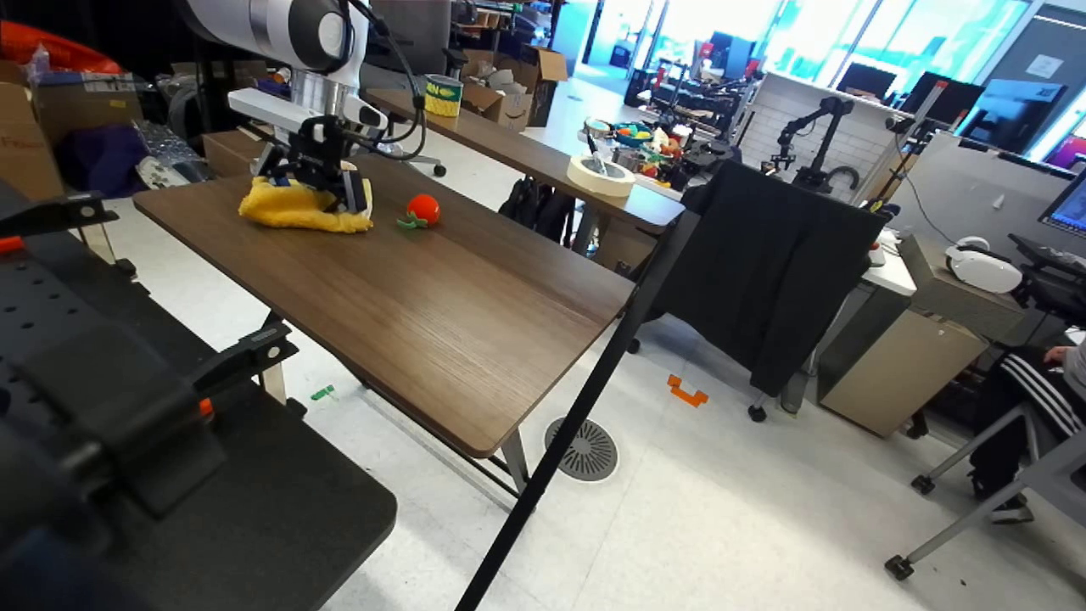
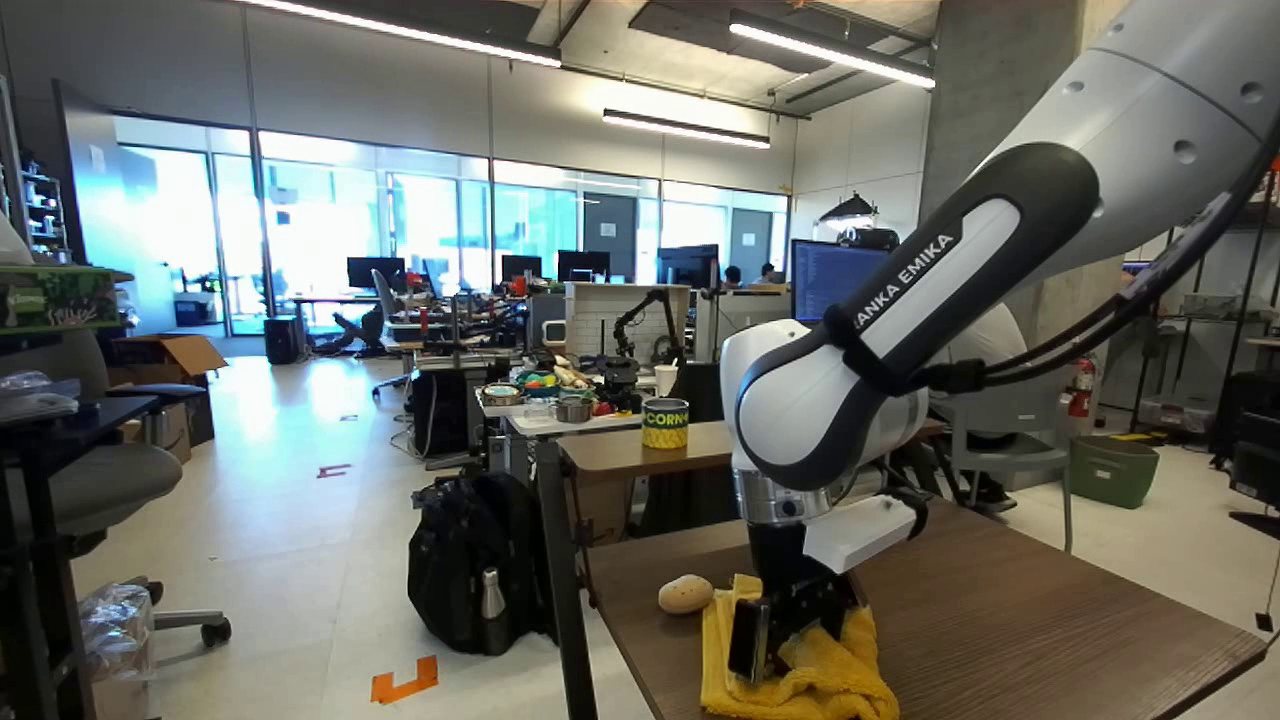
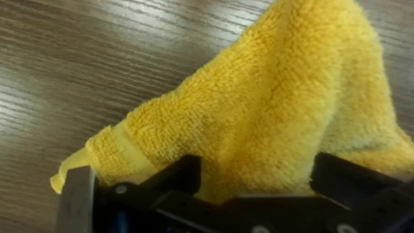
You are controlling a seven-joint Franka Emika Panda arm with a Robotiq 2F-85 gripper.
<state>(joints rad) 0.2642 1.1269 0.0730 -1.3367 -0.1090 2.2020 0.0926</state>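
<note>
Here the tool (image 3: 257, 174) is spread wide around folds of yellow towel (image 3: 262, 110)! Pinched too shallowly, they could be lost.

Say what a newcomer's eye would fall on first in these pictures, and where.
Probably the bright yellow towel, bunched on the brown table beneath the tool, whose jaws stand apart. Next might come the large pale robot arm, slanting down from the upper right in an exterior view. Then perhaps the red, tomato-like thing with a green end, on the table near the towel.
</note>
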